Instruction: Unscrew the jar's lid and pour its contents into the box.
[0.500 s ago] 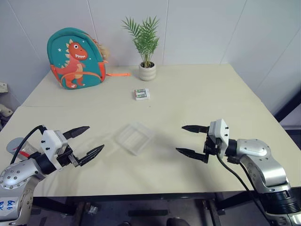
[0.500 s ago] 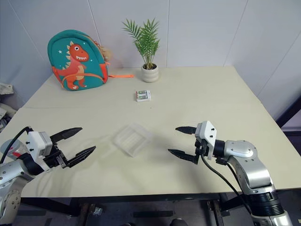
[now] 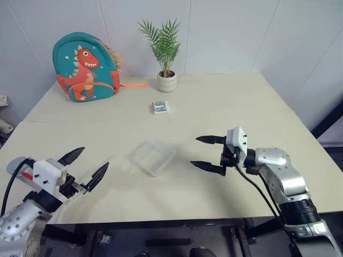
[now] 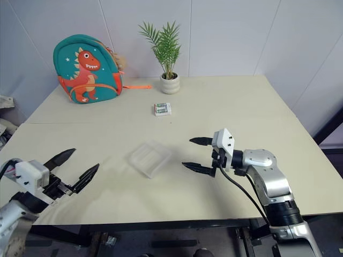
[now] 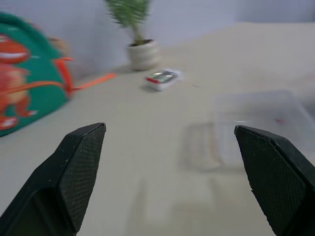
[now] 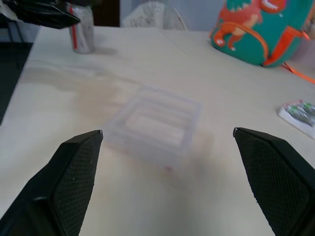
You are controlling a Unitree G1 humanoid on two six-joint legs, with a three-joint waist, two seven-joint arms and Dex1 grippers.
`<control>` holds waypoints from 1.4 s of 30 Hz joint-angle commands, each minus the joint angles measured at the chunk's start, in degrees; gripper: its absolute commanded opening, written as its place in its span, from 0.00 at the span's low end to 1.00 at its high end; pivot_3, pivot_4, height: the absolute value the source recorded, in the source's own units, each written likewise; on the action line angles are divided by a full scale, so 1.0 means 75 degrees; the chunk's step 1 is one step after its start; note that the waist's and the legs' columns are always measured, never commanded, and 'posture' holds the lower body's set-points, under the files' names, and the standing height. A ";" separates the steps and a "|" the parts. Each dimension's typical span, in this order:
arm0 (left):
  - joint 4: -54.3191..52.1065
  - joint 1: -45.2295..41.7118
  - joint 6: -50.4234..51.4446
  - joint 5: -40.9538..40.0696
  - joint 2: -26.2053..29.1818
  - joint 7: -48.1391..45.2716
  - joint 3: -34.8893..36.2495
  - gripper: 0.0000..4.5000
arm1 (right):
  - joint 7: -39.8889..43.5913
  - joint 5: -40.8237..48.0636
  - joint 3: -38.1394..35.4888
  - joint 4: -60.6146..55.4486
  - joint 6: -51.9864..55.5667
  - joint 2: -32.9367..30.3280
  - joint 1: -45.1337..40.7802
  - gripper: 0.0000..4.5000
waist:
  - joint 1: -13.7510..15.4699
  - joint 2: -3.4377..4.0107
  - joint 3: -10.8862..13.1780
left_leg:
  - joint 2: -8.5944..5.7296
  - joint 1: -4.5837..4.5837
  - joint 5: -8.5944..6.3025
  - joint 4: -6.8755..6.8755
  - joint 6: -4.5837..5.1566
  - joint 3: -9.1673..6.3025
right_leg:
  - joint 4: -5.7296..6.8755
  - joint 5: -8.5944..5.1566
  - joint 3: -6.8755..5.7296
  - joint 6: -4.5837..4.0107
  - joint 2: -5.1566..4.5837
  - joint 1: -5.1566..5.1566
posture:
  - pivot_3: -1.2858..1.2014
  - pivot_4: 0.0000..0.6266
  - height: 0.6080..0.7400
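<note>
Right now the box (image 3: 154,156) sits mid-table, the jar (image 6: 81,29) near the left edge. Both the left gripper (image 3: 86,166) and right gripper (image 3: 207,153) are wide open, holding nothing.

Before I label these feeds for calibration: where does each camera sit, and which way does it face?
Left and right eye views: on the head, looking forward and down over the table; both end effectors show, left and right.
Left wrist view: along its own open fingers toward the box, packet and backpack.
Right wrist view: along its own open fingers toward the box and jar.
All views share the box.
</note>
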 commanded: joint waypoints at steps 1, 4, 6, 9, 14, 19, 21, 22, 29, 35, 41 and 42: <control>-0.0799 0.0626 -0.0384 0.0607 -0.1093 0.1391 0.0262 0.99 | 0.0327 0.0247 0.0087 0.0100 -0.0152 0.0275 -0.0501 1.00 | 0.0017 -0.0002 0.0000 | 0.0001 -0.0002 0.0000 0.0003 0.0000 -0.0003 | 0.0001 0.0000 -0.0004 0.0000 0.0002 0.0000 | 0.52 0.24 1.00; -0.0947 0.1021 -0.0677 0.1311 -0.2346 0.2531 0.0115 0.99 | 0.0484 0.0199 0.0192 0.0443 -0.0269 0.0558 -0.0815 1.00 | 0.0019 -0.0003 -0.0001 | -0.0004 -0.0003 -0.0001 0.0024 0.0001 -0.0001 | 0.0001 0.0005 -0.0001 0.0003 0.0001 0.0005 | 0.52 0.24 1.00; -0.1047 0.1036 -0.0642 0.1653 -0.3069 0.3395 0.0154 0.99 | 0.0606 0.0238 0.0215 0.0491 -0.0217 0.0628 -0.0999 1.00 | 0.0038 -0.0009 -0.0002 | -0.0002 -0.0004 -0.0003 0.0047 0.0003 -0.0004 | 0.0003 0.0008 -0.0005 0.0001 0.0008 0.0013 | 0.52 0.24 1.00; -0.0943 0.1020 -0.0732 0.2221 -0.3596 0.4063 -0.0088 0.99 | 0.0744 0.0362 0.0223 0.0506 -0.0058 0.0711 -0.1256 1.00 | 0.0031 -0.0012 -0.0001 | -0.0002 -0.0017 -0.0006 0.0086 0.0008 -0.0011 | -0.0001 0.0010 -0.0006 -0.0001 0.0013 0.0022 | 0.52 0.24 1.00; -0.0776 0.0707 -0.0630 0.2468 -0.3794 0.5088 0.0122 0.99 | 0.0805 0.0420 0.0275 0.0374 0.0093 0.0761 -0.1278 1.00 | 0.0017 -0.0016 -0.0002 | 0.0006 -0.0005 -0.0002 0.0102 0.0016 -0.0009 | -0.0053 -0.0009 -0.0005 -0.0094 0.0024 0.0068 | 0.52 0.24 1.00; -0.0339 0.0079 -0.0404 0.2387 -0.3446 0.5863 0.0412 0.99 | 0.0767 0.0472 0.0259 0.0145 0.0273 0.0777 -0.1238 1.00 | 0.0023 -0.0017 -0.0002 | 0.0007 -0.0005 -0.0001 0.0105 0.0021 -0.0007 | -0.0057 0.0002 -0.0004 -0.0084 0.0024 0.0072 | 0.52 0.24 1.00; -0.0133 -0.0245 -0.0334 0.2328 -0.3252 0.6008 0.0559 0.99 | 0.0754 0.0482 0.0241 0.0114 0.0314 0.0769 -0.1248 1.00 | 0.0025 -0.0017 -0.0002 | 0.0006 -0.0004 -0.0001 0.0104 0.0021 -0.0008 | -0.0056 0.0005 -0.0004 -0.0078 0.0024 0.0072 | 0.52 0.24 1.00; -0.0022 -0.0399 -0.0309 0.2307 -0.3124 0.6020 0.0627 0.99 | 0.0747 0.0479 0.0232 0.0112 0.0321 0.0764 -0.1257 1.00 | 0.0026 -0.0017 -0.0002 | 0.0006 -0.0004 -0.0001 0.0103 0.0021 -0.0008 | -0.0055 0.0007 -0.0004 -0.0076 0.0025 0.0072 | 0.52 0.24 1.00; 0.0768 -0.1198 -0.0119 0.2079 -0.2522 0.6040 0.0896 0.99 | 0.0614 0.0526 0.0192 -0.0119 0.0501 0.0763 -0.1244 1.00 | 0.0017 -0.0017 -0.0002 | 0.0009 -0.0001 -0.0006 0.0095 0.0016 -0.0010 | -0.0052 0.0034 -0.0008 -0.0025 0.0026 0.0071 | 0.52 0.24 1.00; 0.1123 -0.1515 0.0035 0.2145 -0.2287 0.6064 0.0791 0.99 | 0.0455 0.0674 0.0163 -0.0523 0.0776 0.0733 -0.1135 1.00 | 0.0030 -0.0017 -0.0003 | 0.0009 -0.0003 -0.0015 0.0090 0.0009 -0.0022 | -0.0050 0.0048 -0.0018 0.0001 0.0026 0.0069 | 0.52 0.24 1.00; 0.1589 -0.1916 0.0203 0.2195 -0.2094 0.6016 0.0660 0.99 | 0.0325 0.0760 0.0141 -0.0726 0.0959 0.0728 -0.1091 1.00 | 0.0029 -0.0017 -0.0003 | 0.0010 -0.0003 -0.0016 0.0090 0.0007 -0.0024 | -0.0051 0.0048 -0.0021 0.0001 0.0026 0.0070 | 0.52 0.24 1.00; 0.1701 -0.1992 0.0210 0.2223 -0.2047 0.6019 0.0644 0.99 | 0.0310 0.0765 0.0140 -0.0742 0.0972 0.0729 -0.1087 1.00 | 0.0023 -0.0018 -0.0002 | 0.0011 -0.0002 -0.0016 0.0090 0.0007 -0.0024 | -0.0050 0.0048 -0.0022 0.0000 0.0026 0.0070 | 0.52 0.24 1.00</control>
